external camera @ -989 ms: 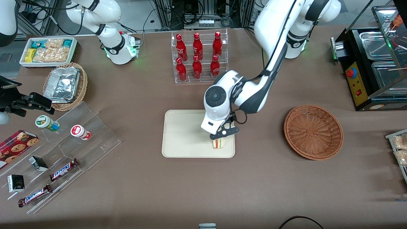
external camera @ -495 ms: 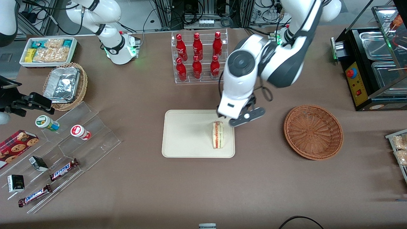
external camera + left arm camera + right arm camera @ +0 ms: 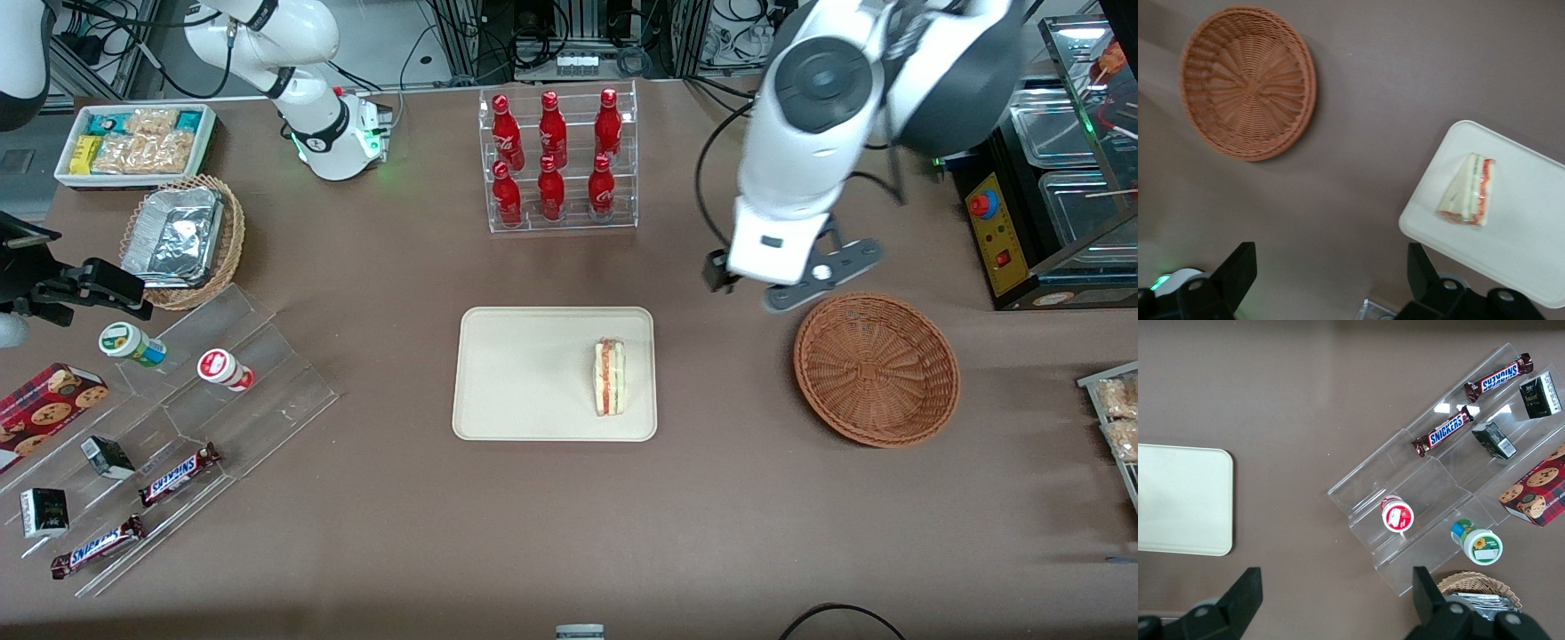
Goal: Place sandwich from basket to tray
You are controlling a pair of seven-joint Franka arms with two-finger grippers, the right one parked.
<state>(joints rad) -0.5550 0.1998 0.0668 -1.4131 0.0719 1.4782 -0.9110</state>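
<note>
The sandwich (image 3: pixel 610 376) lies on its side on the cream tray (image 3: pixel 524 373), close to the tray's edge toward the working arm's end. It also shows in the left wrist view (image 3: pixel 1468 192) on the tray (image 3: pixel 1531 227). The reddish-brown basket (image 3: pixel 876 369) stands empty on the table beside the tray, also visible in the left wrist view (image 3: pixel 1248 80). My left gripper (image 3: pixel 747 284) is open and empty, raised high above the table between tray and basket, farther from the front camera than both. Its fingers (image 3: pixel 1238 270) stand wide apart around bare table.
A clear rack of red bottles (image 3: pixel 556 160) stands farther from the camera than the tray. A black food warmer (image 3: pixel 1049 178) is at the working arm's end. Acrylic shelves with snacks (image 3: pixel 178 427), a tan basket with foil containers (image 3: pixel 182 240) and a white snack bin (image 3: pixel 133 142) lie toward the parked arm's end.
My left gripper has let go of the sandwich, which stays on the tray. The gripper has risen and moved away toward the basket and the working arm's end.
</note>
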